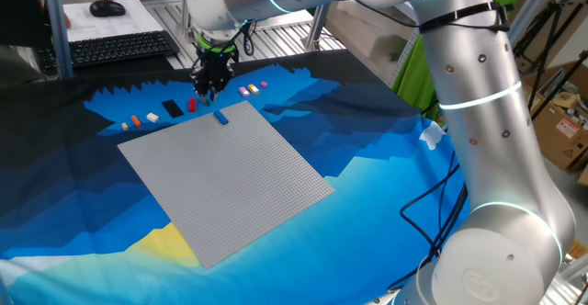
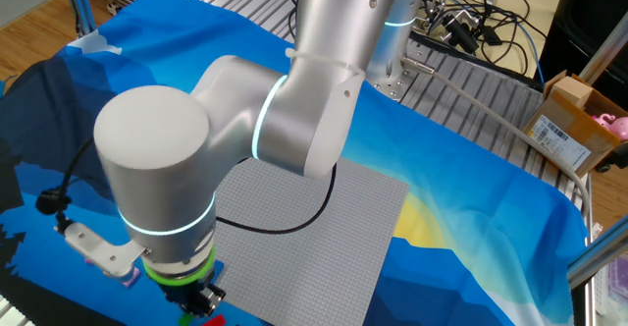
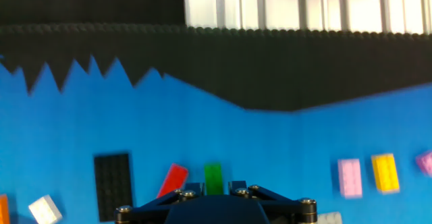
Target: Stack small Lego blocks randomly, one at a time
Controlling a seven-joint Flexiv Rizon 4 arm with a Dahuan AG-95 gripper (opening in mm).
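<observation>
Green brick (image 3: 213, 179) lay on the worktop's blue cloth (image 3: 270, 150) directly below my end effector (image 3: 214, 196), a red brick (image 3: 173, 181) just beside it. The fingers were spread, though I couldn't tell how far. Descending off-centre could nudge the red one. I counted one pink (image 3: 349, 177), one yellow (image 3: 385, 172), one white (image 3: 44, 209), possibly more.

A robotics lab is indicated: a keyboard (image 1: 119, 46) and mouse (image 1: 107, 8) are seen past the tabletop's far left corner, tangled cables (image 2: 481, 17) and cardboard boxes (image 2: 574, 120) beyond its edges, on aluminium framing (image 1: 276, 34).
</observation>
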